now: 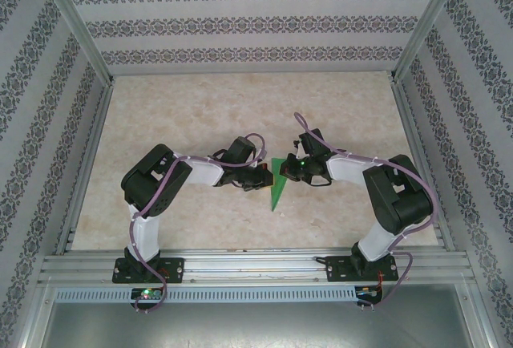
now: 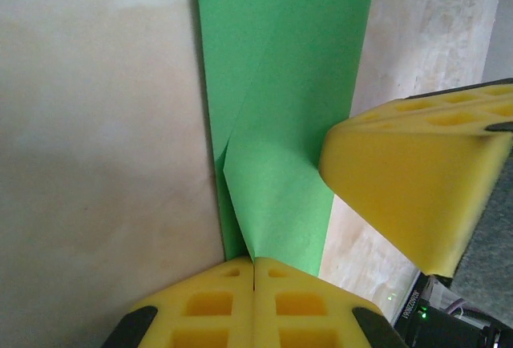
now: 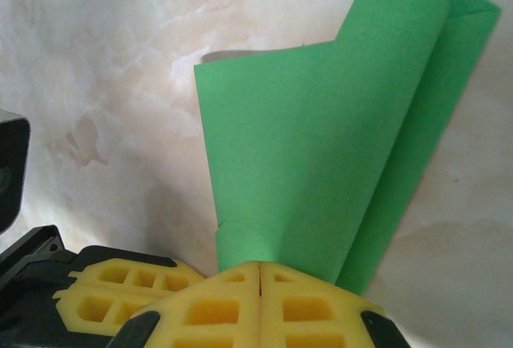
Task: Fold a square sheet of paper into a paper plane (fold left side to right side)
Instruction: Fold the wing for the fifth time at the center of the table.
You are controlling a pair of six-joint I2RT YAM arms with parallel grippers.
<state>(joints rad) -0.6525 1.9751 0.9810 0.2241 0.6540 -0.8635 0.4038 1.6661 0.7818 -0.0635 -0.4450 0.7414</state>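
Square sheet of paper (image 1: 277,183), partly folded, lies on the bench (image 1: 200,115). Right hand (image 3: 261,269), pressed together, pinches its curled flap; left hand (image 2: 254,266), pressed together, sits at one end. Next: lay the flap over and crease it.

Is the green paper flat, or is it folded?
Folded. In the right wrist view a flap of the green paper curls up and over another layer lying on the table; the left wrist view shows overlapping creased layers.

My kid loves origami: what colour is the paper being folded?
Bright green, plain, no print; the paper shows best in the right wrist view.
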